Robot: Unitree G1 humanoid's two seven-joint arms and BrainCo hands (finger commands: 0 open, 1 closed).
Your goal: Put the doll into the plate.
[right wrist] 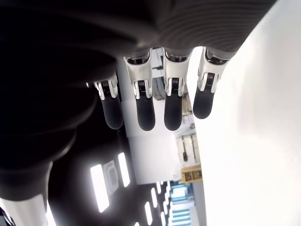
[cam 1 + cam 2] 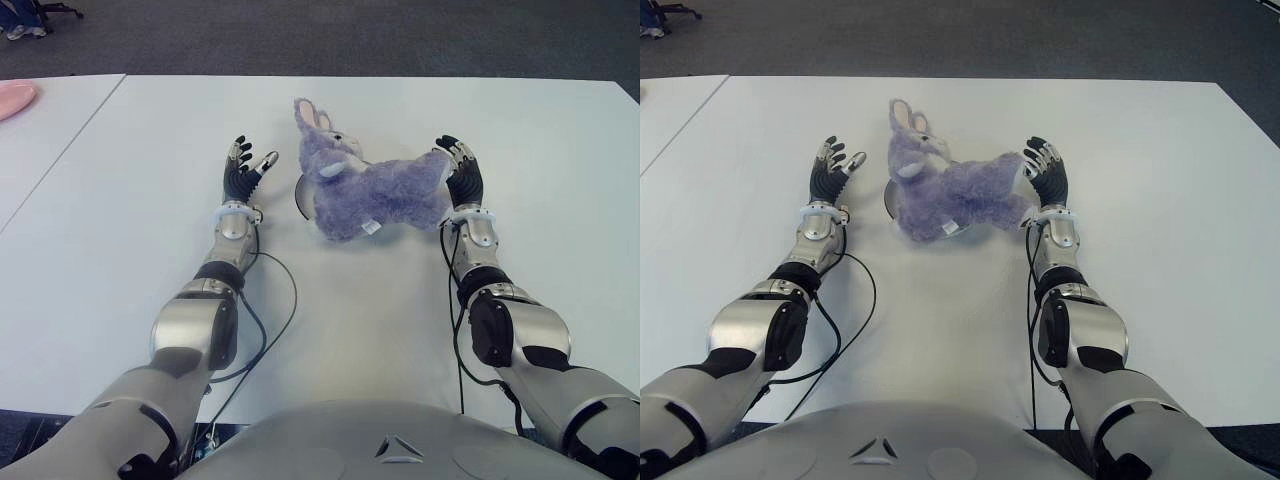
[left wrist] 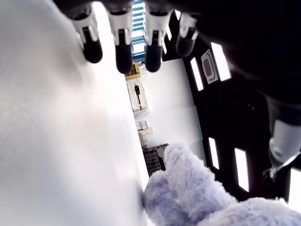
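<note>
A purple plush rabbit doll (image 2: 365, 190) lies stretched across the middle of the white table (image 2: 150, 140), its head toward the far side. It covers most of a small light plate, whose dark rim (image 2: 300, 196) peeks out at the doll's left. My left hand (image 2: 243, 170) stands open, palm facing inward, just left of the doll and apart from it. My right hand (image 2: 462, 170) stands open beside the doll's rear end, holding nothing. The left wrist view shows the doll's fur (image 3: 197, 197) past straight fingers (image 3: 123, 44); the right wrist view shows four extended fingers (image 1: 146, 106).
A second white table (image 2: 40, 150) adjoins on the left, with a pink object (image 2: 15, 98) at its far edge. Grey carpet lies beyond the table's far edge. Black cables (image 2: 270, 320) run along both forearms.
</note>
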